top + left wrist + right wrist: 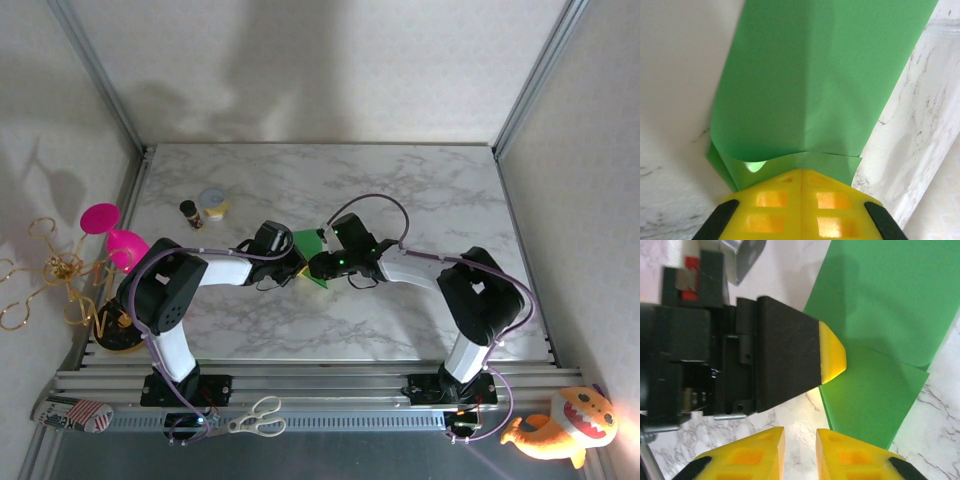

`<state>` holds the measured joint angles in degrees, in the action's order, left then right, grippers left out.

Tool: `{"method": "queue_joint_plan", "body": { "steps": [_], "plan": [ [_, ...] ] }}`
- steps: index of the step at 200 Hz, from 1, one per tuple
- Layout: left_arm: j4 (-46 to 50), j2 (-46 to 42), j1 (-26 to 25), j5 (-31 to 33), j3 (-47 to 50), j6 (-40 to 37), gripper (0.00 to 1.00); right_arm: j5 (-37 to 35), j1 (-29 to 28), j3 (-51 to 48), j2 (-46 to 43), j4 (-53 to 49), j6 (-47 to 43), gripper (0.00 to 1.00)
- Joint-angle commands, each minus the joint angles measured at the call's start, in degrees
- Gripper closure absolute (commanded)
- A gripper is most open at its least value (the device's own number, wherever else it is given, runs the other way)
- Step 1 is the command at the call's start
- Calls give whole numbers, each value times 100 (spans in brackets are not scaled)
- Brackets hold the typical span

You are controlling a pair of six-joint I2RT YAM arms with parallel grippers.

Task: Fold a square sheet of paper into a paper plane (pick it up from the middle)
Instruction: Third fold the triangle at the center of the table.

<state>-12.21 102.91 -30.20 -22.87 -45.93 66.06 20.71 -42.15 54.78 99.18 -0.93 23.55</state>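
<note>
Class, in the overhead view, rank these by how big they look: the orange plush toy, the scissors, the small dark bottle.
1. orange plush toy
2. scissors
3. small dark bottle
The toy and scissors seem to lie nearer the camera, which may make them look bigger.

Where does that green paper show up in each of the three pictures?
Top external: green paper at the centre of the marble table.
Left wrist: paper across the upper middle.
Right wrist: paper upper right, reaching the right edge.
Shared landmark: the marble table beneath it.
</note>
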Motion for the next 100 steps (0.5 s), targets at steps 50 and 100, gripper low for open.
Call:
{"method": "queue_joint_plan", "body": {
  "steps": [50, 100],
  "plan": [
    [151, 150, -30, 187, 155, 34, 99, 215, -35, 243, 519, -276, -5, 81],
    [157, 141, -30, 204, 190, 38, 99, 173, -30, 273, 650, -372, -78, 81]
  ]
}}
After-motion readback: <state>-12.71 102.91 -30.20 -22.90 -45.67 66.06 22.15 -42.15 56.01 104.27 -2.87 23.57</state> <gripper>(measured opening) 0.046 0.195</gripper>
